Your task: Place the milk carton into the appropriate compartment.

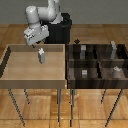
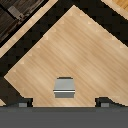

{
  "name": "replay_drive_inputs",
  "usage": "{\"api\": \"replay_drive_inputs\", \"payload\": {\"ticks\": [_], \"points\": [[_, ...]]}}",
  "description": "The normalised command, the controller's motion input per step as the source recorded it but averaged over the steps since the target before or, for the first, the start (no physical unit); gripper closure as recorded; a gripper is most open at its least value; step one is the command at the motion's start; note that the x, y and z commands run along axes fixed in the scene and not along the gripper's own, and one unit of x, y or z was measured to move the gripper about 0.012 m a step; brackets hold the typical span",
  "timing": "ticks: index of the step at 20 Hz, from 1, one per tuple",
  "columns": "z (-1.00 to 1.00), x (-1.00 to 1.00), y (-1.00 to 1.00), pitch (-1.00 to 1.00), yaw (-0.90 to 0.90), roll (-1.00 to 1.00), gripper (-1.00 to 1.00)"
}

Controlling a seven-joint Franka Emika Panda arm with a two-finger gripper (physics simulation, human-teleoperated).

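Observation:
The milk carton (image 1: pixel 42 56) is a small pale-grey box with a whiter peaked top. It stands upright on the floor of the light wooden bin (image 1: pixel 10 62), toward the back. In the wrist view the milk carton (image 2: pixel 65 87) is seen from above, in line with the gap between the two dark fingertips (image 2: pixel 22 104). My gripper (image 1: pixel 37 45) hangs open above the carton, a little toward the exterior view's left, and holds nothing. In the wrist view the gripper (image 2: pixel 63 103) is wide apart and clear of the carton.
A dark compartment bin (image 1: pixel 69 62) stands at the exterior view's right, split into four sections. It holds a taller grey box (image 1: pixel 114 49), a small grey cube (image 1: pixel 85 73) and other small items. Both bins stand on thin legs.

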Motion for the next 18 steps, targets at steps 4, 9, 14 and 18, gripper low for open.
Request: {"api": "replay_drive_inputs", "payload": {"ticks": [4, 9, 14, 18], "points": [[0.00, 0.00, 0.25, 0.00, 0.00, 0.00, -1.00], [0.00, 0.00, -0.20, 0.00, 0.00, 0.00, -1.00], [0.00, -0.20, 0.00, 0.00, 0.00, 0.00, -1.00], [-0.50, 0.00, 0.00, 0.00, 0.00, 0.00, -1.00]]}}
